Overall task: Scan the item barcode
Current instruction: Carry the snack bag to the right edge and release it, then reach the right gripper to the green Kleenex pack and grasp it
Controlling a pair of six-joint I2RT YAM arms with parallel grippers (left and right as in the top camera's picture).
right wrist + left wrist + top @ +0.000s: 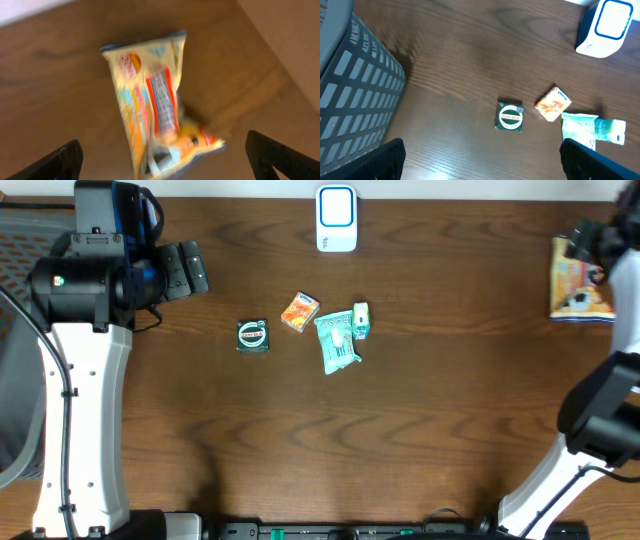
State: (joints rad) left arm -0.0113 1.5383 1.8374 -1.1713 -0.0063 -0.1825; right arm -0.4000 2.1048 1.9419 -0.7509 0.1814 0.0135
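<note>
A yellow and orange snack bag (152,95) is falling toward the table's far right (580,285), blurred in the right wrist view. My right gripper (161,150) hovers over it (590,242), jaws spread wide on either side of the bag and not touching it. The white and blue barcode scanner (336,218) stands at the middle of the back edge, also seen in the left wrist view (602,27). My left gripper (480,150) is open and empty at the back left (195,268), well away from every item.
In the middle lie a green round-label tin (252,335), a small orange packet (299,312), a teal wipes pack (337,342) and a small green packet (361,320). A grey mesh basket (350,100) stands off the table's left edge.
</note>
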